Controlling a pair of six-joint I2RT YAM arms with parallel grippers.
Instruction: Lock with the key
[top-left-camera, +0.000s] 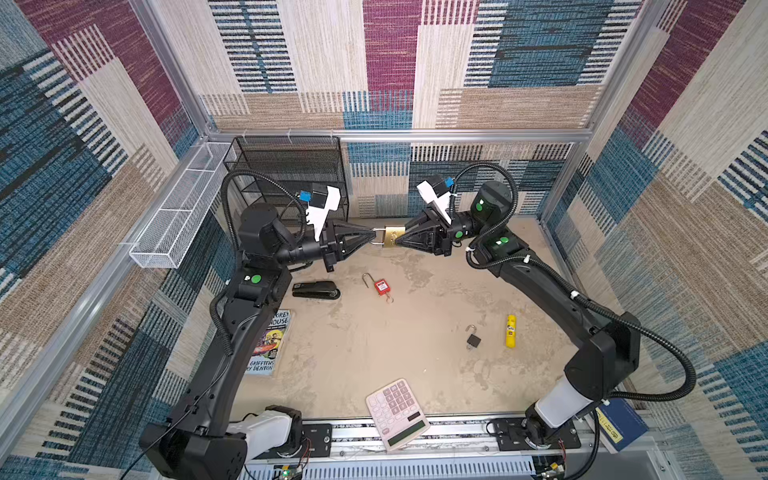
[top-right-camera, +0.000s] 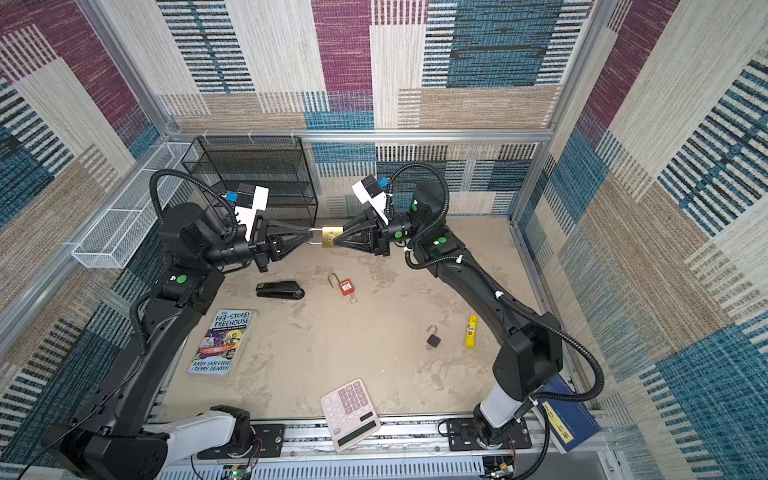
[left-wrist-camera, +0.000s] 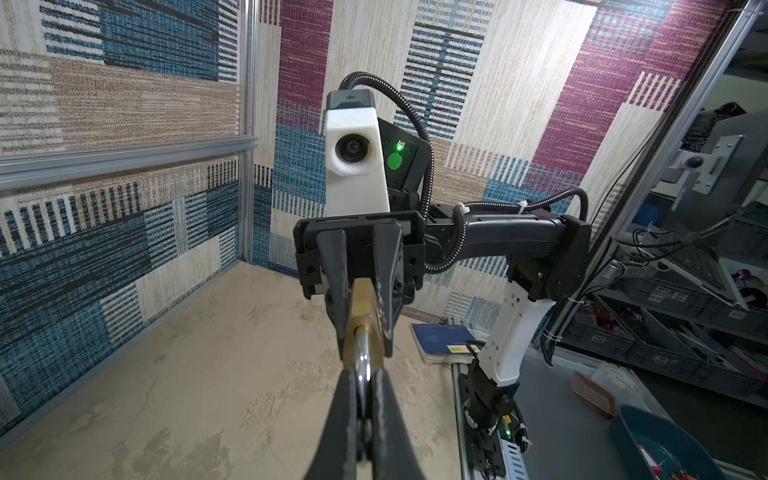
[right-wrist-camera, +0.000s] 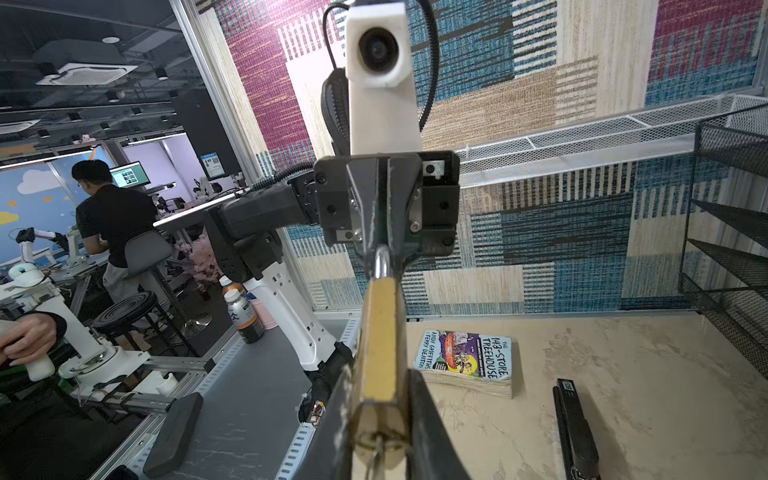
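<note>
Patterned carpet walls box in a beige table (top-left-camera: 415, 357). In both top views a brass padlock (top-left-camera: 393, 236) (top-right-camera: 331, 237) hangs in the air at the back of the table, between the two arms and well clear of the surface. The left gripper (top-left-camera: 374, 238) pinches its shackle (top-left-camera: 378, 237) and the right gripper (top-left-camera: 399, 241) clamps its body. A red padlock (top-left-camera: 380, 286) and a small black padlock (top-left-camera: 473, 340) lie on the table with their shackles swung open, both untouched.

From the left wrist, the left gripper (left-wrist-camera: 365, 374) is closed almost fully onto the steel shackle (left-wrist-camera: 364, 361). The brass body beyond it sits between the right arm's fingers (left-wrist-camera: 338, 316).

From the right wrist, the right gripper (right-wrist-camera: 379, 419) is closed only as far as the width of the brass body (right-wrist-camera: 380, 332) allows. What looks like a key (right-wrist-camera: 376, 453) sticks out of the keyhole in the near end face.

So pickup, the two-handed hold and probably the key insertion seem done. I cannot tell whether the shackle is pressed fully home. What appears to remain is seating it if needed, then turning the key, and neither gripper is on the key now.
</note>
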